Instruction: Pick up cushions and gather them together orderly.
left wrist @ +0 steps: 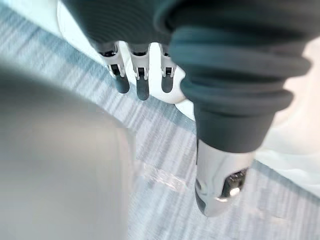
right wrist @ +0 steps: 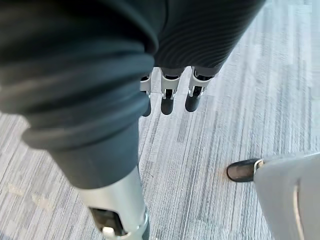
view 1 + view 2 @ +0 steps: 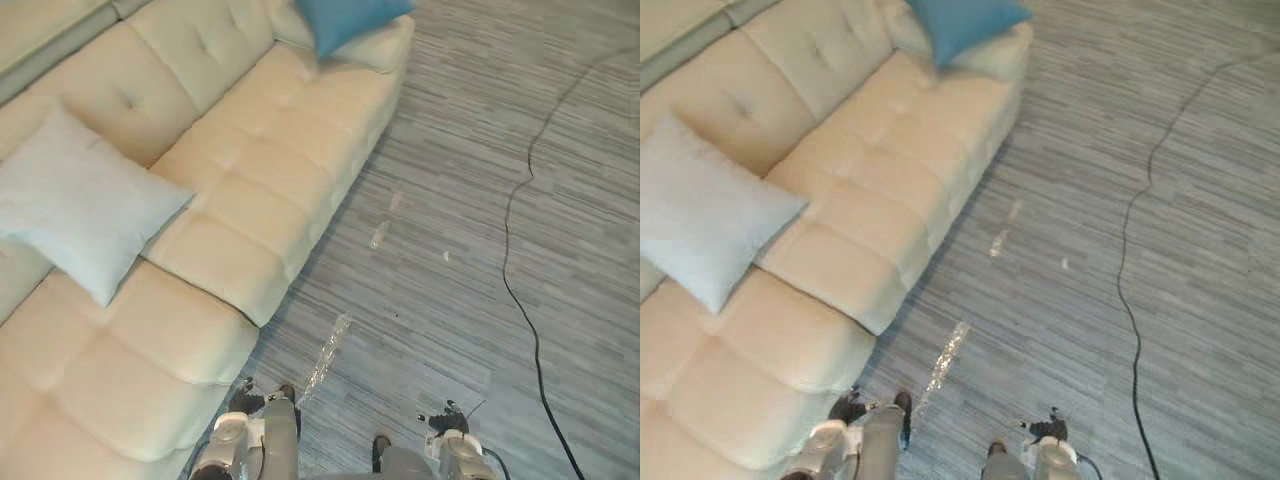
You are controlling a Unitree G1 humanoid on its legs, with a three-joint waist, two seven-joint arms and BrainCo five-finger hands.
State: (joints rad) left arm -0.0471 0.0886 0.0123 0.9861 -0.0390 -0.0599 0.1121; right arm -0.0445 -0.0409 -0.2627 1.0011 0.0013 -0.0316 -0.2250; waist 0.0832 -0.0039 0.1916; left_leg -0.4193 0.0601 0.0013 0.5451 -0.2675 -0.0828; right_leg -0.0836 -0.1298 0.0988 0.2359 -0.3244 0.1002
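A pale grey-white cushion leans against the backrest at the left part of the cream sofa. A blue cushion rests on the sofa's far armrest end. My left hand hangs beside the sofa's front, above the floor, with fingers straight and nothing in it. My right hand hangs over the striped floor, fingers relaxed and empty. Both cushions lie well away from both hands.
The sofa runs diagonally from the near left to the far middle, its front edge close to my left side. Grey striped floor spreads to the right, with a few shiny streaks on it.
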